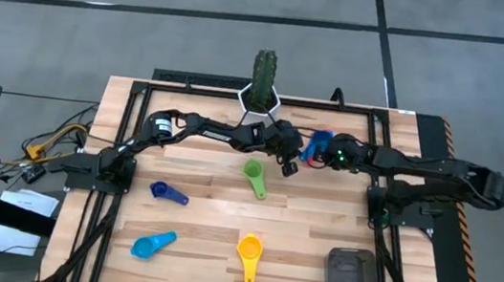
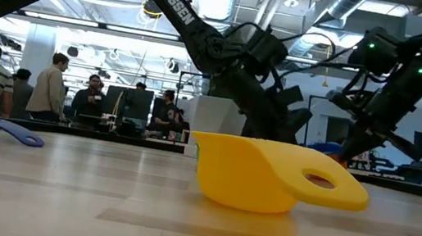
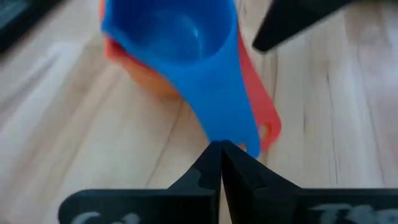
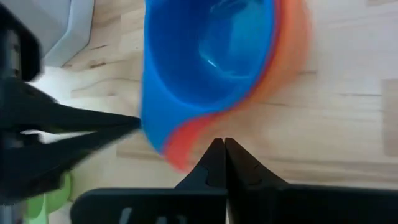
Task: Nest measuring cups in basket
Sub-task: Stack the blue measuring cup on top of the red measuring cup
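Observation:
A blue measuring cup sits nested in an orange and a red cup on the table near its far edge, in front of the white cactus pot. My left gripper is shut, its tips at the blue handle's free end. My right gripper is shut, just beside the stack's red rim on the opposite side. The green cup, dark blue cup, light blue cup and yellow cup lie apart on the table. The dark grey basket stands at the near right. My left gripper meets the free end of the blue cup's handle with the tips of its shut fingers, coming down at a slant to the handle from the table's left. The stack rests on the table. My right gripper stands a sliver from the red rim; whether it touches, I cannot tell.
The cactus pot stands just beyond both grippers at the far edge. The two arms meet tip to tip over the far middle of the table. In the low view the yellow cup lies upright close by. People stand in the room beyond.

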{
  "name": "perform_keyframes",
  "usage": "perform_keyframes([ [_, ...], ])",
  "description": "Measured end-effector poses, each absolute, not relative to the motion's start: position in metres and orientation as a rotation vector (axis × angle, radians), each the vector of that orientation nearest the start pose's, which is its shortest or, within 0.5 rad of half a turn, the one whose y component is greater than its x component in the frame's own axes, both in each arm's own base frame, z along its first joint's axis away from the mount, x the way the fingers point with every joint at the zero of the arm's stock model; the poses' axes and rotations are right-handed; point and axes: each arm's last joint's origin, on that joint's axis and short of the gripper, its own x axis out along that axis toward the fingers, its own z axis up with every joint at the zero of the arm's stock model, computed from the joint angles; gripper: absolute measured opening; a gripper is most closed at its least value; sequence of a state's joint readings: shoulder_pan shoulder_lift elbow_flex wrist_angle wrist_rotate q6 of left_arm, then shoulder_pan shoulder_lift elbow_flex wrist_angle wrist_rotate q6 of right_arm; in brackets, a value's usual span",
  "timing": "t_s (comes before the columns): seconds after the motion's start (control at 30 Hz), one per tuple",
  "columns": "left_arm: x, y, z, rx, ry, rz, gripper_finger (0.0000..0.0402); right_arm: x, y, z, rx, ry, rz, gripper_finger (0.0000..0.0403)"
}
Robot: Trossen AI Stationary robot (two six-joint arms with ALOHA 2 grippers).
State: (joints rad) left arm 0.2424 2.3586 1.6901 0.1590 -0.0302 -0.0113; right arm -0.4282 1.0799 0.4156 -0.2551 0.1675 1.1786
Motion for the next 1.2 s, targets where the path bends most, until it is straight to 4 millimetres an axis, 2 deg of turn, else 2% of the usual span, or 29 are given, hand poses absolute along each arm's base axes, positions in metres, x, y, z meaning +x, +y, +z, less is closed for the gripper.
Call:
perform_keyframes([
  [0.33, 0.509, 0.129, 0.147, -0.045, 0.499, 0.26, 0.0, 0.171, -0.083, 0.153, 1.19, 0.488, -1.043, 0.0005],
  [0.67, 0.513, 0.13, 0.157, 0.003, 0.503, 0.27, 0.0, 0.168, -0.082, 0.153, 1.193, 0.5, -1.072, 0.0005],
  [1.2, 0.512, 0.133, 0.158, -0.002, 0.494, 0.212, 0.0, 0.168, -0.091, 0.156, 1.15, 0.452, -1.061, 0.0012],
])
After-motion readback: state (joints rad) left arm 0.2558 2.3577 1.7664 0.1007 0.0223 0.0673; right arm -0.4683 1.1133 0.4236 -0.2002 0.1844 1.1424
